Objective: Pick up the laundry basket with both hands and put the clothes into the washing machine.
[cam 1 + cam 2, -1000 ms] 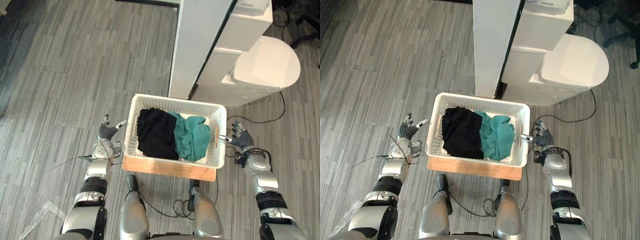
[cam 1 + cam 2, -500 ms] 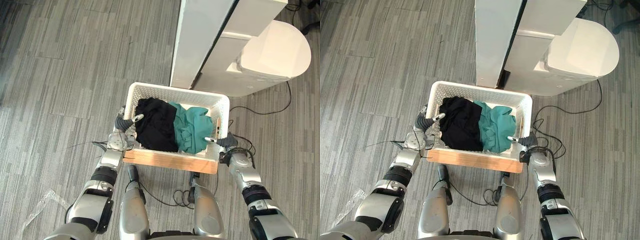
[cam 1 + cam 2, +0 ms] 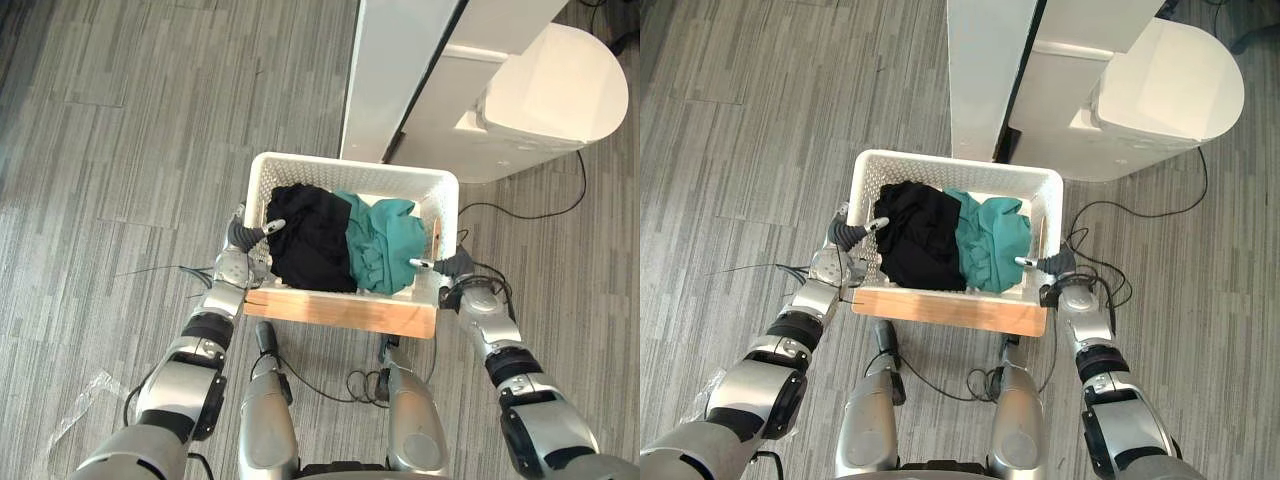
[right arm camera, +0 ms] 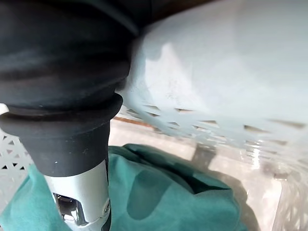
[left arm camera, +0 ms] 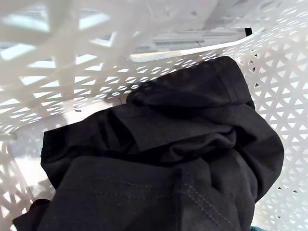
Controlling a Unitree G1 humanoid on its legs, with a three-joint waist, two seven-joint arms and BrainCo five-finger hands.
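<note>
We could not make out the lower walls of the white laundry basket (image 3: 300, 170), which lay behind the clothes inside it. The basket and the wooden platform hid the support beneath. In the left wrist view the lattice wall sat so close that it blurred.

The left hand (image 3: 236, 266) met the basket's left wall. Its thumb was hooked over the rim to the inside and its fingers were against the outer face, but the wall was not yet pinched between them. The right hand (image 3: 458, 272) was in place at the right wall in the same manner, and its thumb showed above the teal cloth in the right wrist view.

The basket was rectangular with perforated sides. It rested on the platform, just in front of a white upright panel (image 3: 390, 70) and a white washing machine (image 3: 550, 90). It held a crumpled black garment (image 3: 310, 240) on the left, touching a teal garment (image 3: 378, 245) on the right. A thin pale-orange strip (image 3: 435, 238) on the inner right wall was too small to identify.
</note>
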